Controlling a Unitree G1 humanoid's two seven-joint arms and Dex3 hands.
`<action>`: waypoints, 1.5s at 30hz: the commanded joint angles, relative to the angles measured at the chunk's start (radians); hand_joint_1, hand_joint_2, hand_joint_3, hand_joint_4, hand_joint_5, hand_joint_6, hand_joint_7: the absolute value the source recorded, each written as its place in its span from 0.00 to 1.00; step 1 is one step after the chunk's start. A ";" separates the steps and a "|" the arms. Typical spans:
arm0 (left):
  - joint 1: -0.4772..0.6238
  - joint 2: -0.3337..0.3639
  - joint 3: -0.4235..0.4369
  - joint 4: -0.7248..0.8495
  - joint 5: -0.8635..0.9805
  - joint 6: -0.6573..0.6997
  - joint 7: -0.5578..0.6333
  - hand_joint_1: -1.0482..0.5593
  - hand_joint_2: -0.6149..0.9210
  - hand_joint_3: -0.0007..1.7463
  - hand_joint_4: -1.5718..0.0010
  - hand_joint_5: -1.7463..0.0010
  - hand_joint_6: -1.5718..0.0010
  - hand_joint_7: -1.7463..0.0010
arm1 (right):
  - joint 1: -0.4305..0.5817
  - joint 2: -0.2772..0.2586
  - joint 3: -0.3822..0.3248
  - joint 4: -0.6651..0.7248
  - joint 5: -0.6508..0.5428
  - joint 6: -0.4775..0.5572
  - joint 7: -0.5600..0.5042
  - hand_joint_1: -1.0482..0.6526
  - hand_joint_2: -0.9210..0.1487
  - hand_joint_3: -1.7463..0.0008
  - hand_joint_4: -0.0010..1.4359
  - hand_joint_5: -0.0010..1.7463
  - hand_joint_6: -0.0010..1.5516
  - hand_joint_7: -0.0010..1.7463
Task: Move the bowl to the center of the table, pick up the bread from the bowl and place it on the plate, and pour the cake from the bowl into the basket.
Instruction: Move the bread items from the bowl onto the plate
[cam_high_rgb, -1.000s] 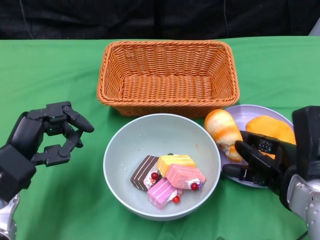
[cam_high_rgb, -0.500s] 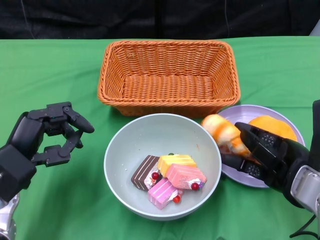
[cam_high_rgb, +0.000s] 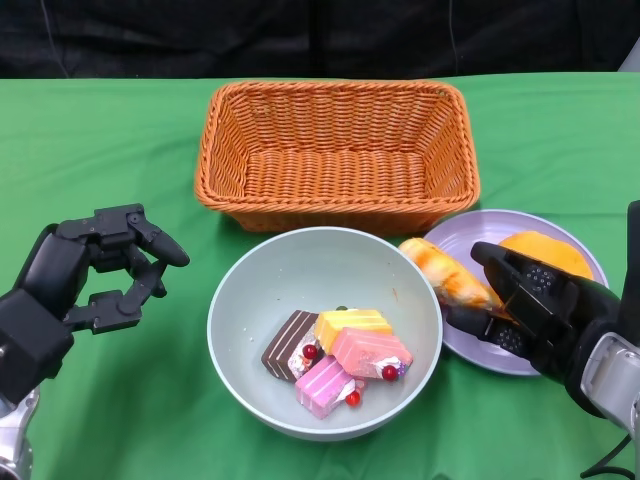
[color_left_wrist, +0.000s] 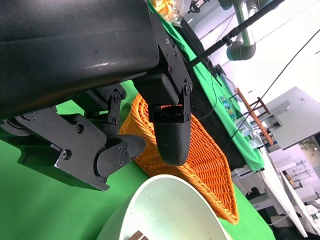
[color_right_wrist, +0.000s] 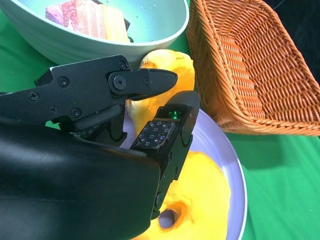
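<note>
currently the bread roll (cam_high_rgb: 447, 272) is held by the right hand (cam_high_rgb: 527, 305) and is tilted across the rim of the plate (cam_high_rgb: 478, 232), overhanging toward the bowl (cam_high_rgb: 255, 290). if released here, it could be tipped off the rim onto the table or back into the bowl, since a second bread (cam_high_rgb: 547, 254) already occupies the plate. the left hand (cam_high_rgb: 92, 274) is kept empty with fingers apart, and the cake pieces (cam_high_rgb: 337, 358) are left in the bowl beside the basket (cam_high_rgb: 336, 105).

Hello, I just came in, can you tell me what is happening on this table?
The right hand is holding a long bread roll at the edge of the purple plate, where another bread lies. The left hand holds nothing. The bowl has only cake pieces; the basket is empty.
</note>
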 joint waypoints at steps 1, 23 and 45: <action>0.010 0.022 0.004 0.000 -0.002 -0.001 -0.003 0.67 0.81 0.51 0.45 0.25 0.45 0.43 | 0.011 -0.004 -0.001 -0.014 -0.002 -0.015 -0.009 0.45 0.00 0.81 0.57 0.52 0.64 0.06; 0.009 0.034 0.001 0.004 0.006 -0.001 0.003 0.67 0.81 0.51 0.45 0.26 0.44 0.44 | -0.012 0.138 -0.140 -0.063 0.160 -0.126 -0.176 0.42 0.00 0.78 0.55 0.52 0.60 0.06; 0.011 0.035 -0.003 0.001 0.004 -0.003 -0.005 0.68 0.81 0.51 0.44 0.24 0.44 0.44 | 0.051 0.117 -0.045 -0.025 0.151 -0.338 -0.135 0.45 0.00 0.74 0.43 0.51 0.54 0.03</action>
